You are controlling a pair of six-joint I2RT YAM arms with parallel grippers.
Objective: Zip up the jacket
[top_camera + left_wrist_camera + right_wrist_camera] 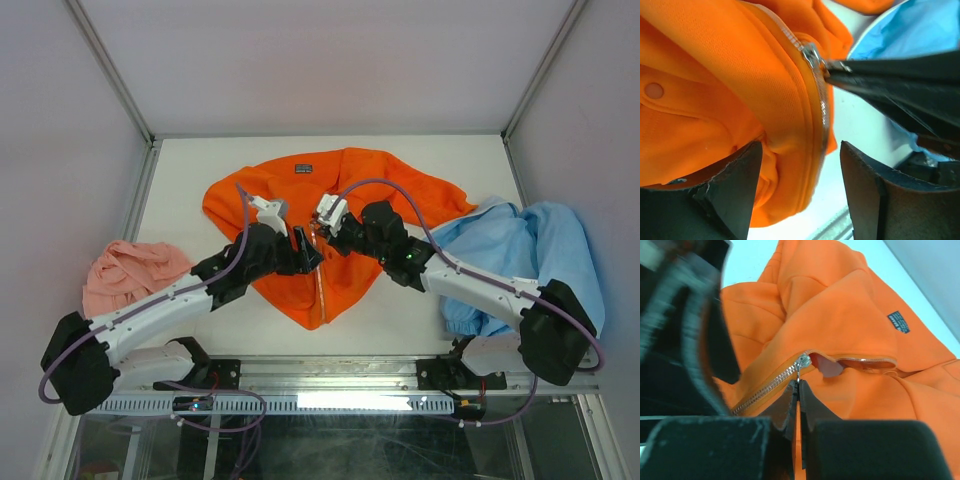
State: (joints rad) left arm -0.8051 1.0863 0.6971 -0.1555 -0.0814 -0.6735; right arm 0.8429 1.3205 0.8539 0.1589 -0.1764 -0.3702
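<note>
The jacket (355, 185) lies with its long axis near-to-far, collar far, hem near. The right pincer (798, 386) clamps the zipper pull (802, 361). The left pincer (801, 162) gapes wide beside it.

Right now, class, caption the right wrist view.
Right tool shut on the zipper pull of the partly zipped orange jacket.

Salmon-pink cloth (130, 272) left, light blue garment (530, 245) right, white table (395, 320)
</note>
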